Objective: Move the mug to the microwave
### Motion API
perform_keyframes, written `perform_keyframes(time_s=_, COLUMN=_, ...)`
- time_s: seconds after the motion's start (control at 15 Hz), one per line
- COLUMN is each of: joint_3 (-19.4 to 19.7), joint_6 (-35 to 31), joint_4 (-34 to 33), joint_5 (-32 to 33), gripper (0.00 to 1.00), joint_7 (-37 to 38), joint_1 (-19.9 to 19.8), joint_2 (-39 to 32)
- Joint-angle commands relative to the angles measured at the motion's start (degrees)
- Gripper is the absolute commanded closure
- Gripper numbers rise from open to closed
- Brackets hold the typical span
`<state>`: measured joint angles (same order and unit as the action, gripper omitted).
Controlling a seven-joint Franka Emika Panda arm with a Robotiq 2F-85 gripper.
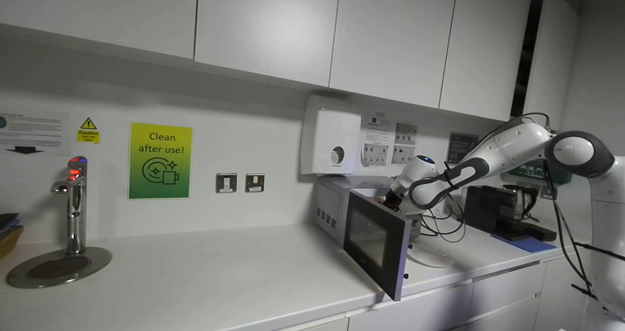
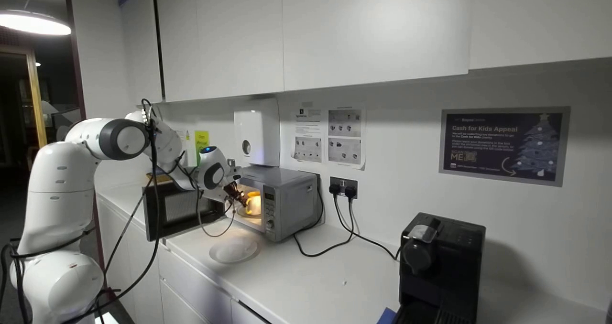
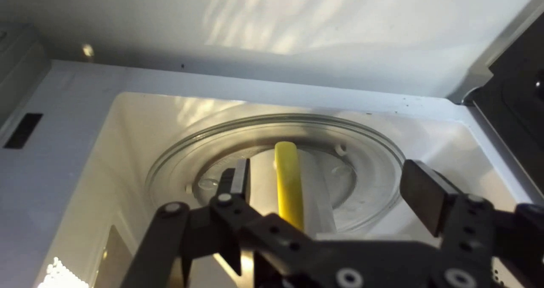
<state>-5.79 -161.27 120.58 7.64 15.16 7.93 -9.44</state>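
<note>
Left of the pincer (image 3: pixel 330 184) in the wrist view, the microwave (image 2: pixel 296 202) is showing its front frame, and the left-hand finger (image 3: pixel 240 179) is standing just beside the mug (image 2: pixel 255 204); a jog that way could be tipping the mug. Between the fingers (image 3: pixel 427 199), which are standing wide apart and apparently gripping nothing, the yellow handle (image 3: pixel 289 182) is lying off-centre, nearer the left-hand finger; contact is not showing. Ahead of the pincer, the mug is standing inside the microwave, seemingly on its glass turntable (image 3: pixel 374 162). Placement is looking done, so backing out askew is posing the chief risk: a finger could be hooking the handle and dragging the mug. Right of the pincer, the open door (image 1: pixel 376 238) is hanging close; a wide withdrawal could be striking it.
</note>
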Motion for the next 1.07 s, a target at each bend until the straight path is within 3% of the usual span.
perform_keyframes(time_s=0.0, joint_3=0.2, joint_6=2.0, joint_4=4.8, joint_5=-2.4, gripper=0.33, joint_7=-1.2, joint_1=0.1, joint_2=5.7)
perform_keyframes(time_s=0.2, joint_3=0.3, joint_6=1.8, joint_4=5.5, joint_5=-2.4, gripper=0.44, joint_7=-1.4, joint_1=-0.3, joint_2=6.7)
perform_keyframes(time_s=0.73, joint_3=1.6, joint_6=0.1, joint_4=3.8, joint_5=-2.0, gripper=1.00, joint_7=-2.4, joint_1=-1.4, joint_2=3.6)
perform_keyframes(time_s=1.0, joint_3=2.6, joint_6=-0.9, joint_4=2.8, joint_5=-1.6, gripper=1.00, joint_7=-2.4, joint_1=-1.7, joint_2=1.5)
